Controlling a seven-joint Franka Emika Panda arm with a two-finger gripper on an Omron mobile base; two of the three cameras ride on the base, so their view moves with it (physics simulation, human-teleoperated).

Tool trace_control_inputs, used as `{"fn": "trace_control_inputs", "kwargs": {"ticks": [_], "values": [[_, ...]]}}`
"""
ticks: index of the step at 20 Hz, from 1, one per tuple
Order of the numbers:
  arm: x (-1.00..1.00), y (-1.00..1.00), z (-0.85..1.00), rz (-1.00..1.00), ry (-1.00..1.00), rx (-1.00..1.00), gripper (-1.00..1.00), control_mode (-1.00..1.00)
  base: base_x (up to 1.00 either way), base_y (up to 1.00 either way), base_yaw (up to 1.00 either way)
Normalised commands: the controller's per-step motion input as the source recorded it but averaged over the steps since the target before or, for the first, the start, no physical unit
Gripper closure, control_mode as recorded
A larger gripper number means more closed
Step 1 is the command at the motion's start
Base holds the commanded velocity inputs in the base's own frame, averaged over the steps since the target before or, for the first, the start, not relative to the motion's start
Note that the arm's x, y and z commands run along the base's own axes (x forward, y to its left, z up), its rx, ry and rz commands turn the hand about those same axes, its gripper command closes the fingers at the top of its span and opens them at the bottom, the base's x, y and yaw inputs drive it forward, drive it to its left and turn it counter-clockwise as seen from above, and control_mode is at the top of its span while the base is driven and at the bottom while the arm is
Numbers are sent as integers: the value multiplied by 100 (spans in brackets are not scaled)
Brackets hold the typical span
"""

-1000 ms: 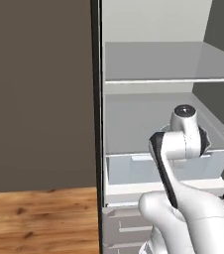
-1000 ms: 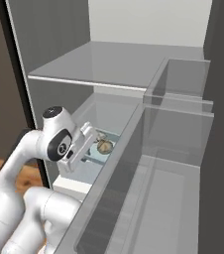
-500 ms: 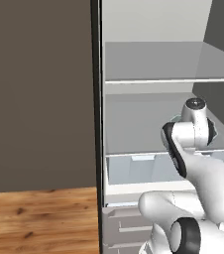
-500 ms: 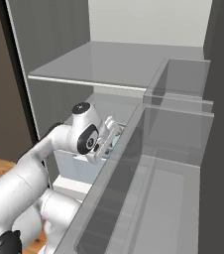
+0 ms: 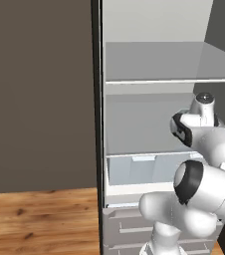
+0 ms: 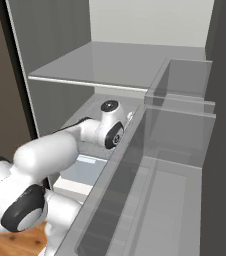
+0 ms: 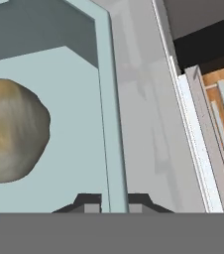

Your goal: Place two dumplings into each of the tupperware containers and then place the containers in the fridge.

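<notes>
In the hand view my gripper [image 7: 115, 202] is shut on the rim of the light blue tupperware container [image 7: 109, 124], with one fingertip on each side of the wall. One tan dumpling [image 7: 10, 131] lies inside the tub at the left. The tub sits just over a pale shelf of the fridge [image 7: 143, 99]. In the left base view my hand [image 5: 204, 107] reaches in below the glass shelf of the fridge [image 5: 154, 79]. The right base view shows the hand [image 6: 110, 125] deep inside the fridge [image 6: 100, 65], its fingers hidden behind the door bin.
Clear door bins [image 6: 175, 125] stand close to the right of my arm. A pale drawer [image 5: 134, 169] lies below the hand. The fridge's dark side wall [image 5: 40, 99] is at the left, above the wood floor [image 5: 40, 219]. The shelf's front edge [image 7: 198, 149] runs at the right.
My arm has swung deeper into the fridge and to the right, carrying the tub. The tub with dumplings, visible in the right base view a second ago, is now hidden behind the door bin.
</notes>
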Motion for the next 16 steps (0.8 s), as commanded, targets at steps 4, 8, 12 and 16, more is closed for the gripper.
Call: {"fn": "trace_control_inputs", "kwargs": {"ticks": [4,8,12,16], "values": [[68,-56,-2,11,0,0,100,-100,0,0,0],[58,-34,-21,10,6,-2,100,-100,0,0,0],[36,-21,-44,9,10,-9,100,-100,0,0,0],[22,-18,-47,7,9,-10,100,-100,0,0,0]]}}
